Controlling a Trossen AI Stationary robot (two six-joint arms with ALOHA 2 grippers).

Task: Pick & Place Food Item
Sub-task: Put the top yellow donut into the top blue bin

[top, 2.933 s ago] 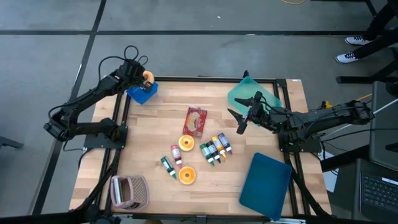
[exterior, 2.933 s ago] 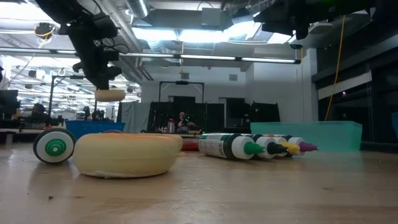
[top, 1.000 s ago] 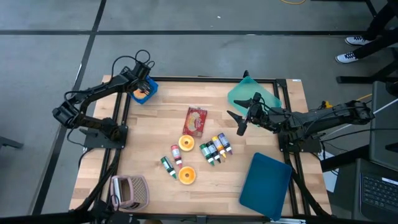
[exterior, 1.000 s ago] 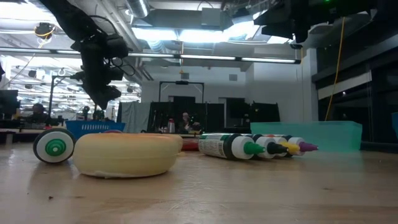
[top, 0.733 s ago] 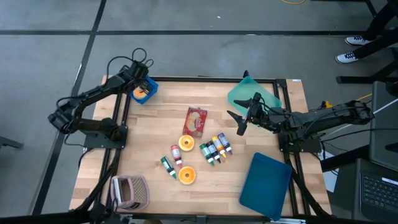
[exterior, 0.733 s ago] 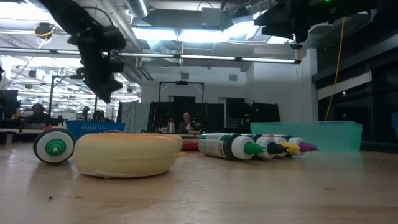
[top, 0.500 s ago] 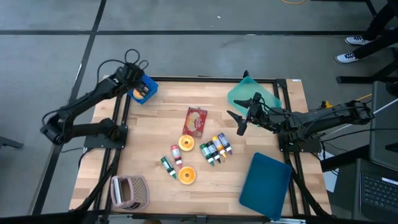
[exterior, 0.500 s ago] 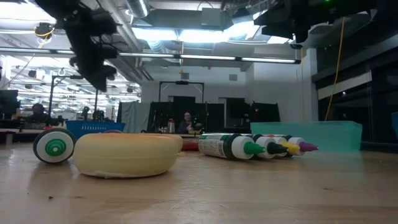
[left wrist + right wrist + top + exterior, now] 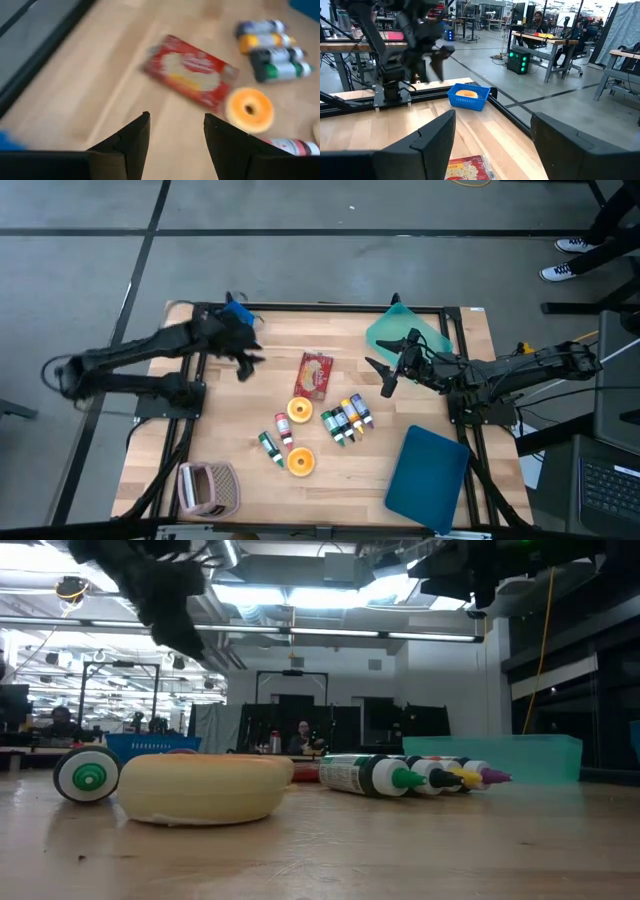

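Just below and ahead of my left hand (image 9: pixel 243 360), the red packet (image 9: pixel 191 72) is lying flat on the wooden surface (image 9: pixel 230 430), with an orange doughnut (image 9: pixel 249 109) just beyond it and a row of small bottles (image 9: pixel 272 55) farther off. My left hand is hanging in the air over the surface near its far left corner, tilted downward, its two dark fingers (image 9: pixel 131 141) standing apart with nothing between them. Behind this hand, at that corner, the blue basket (image 9: pixel 468 97) is sitting with a pale doughnut (image 9: pixel 467 93) lying inside it; in the high view the basket is mostly hidden by my arm. Across the surface, my right hand (image 9: pixel 388 368) is waiting well apart from the left, pointing level toward the middle, its fingers (image 9: pixel 431 140) spread wide and holding nothing. Beside that hand a teal bin (image 9: pixel 398 330) is resting at the far edge, and nearer the front a blue lid (image 9: pixel 428 478) is lying flat. Another orange doughnut (image 9: pixel 301 462) is sitting toward the front of the surface near a few loose bottles (image 9: pixel 270 447), and a pinkish basket (image 9: pixel 208 487) is standing at the front left corner. In the low view, a large pale doughnut (image 9: pixel 205 787) is filling the foreground.
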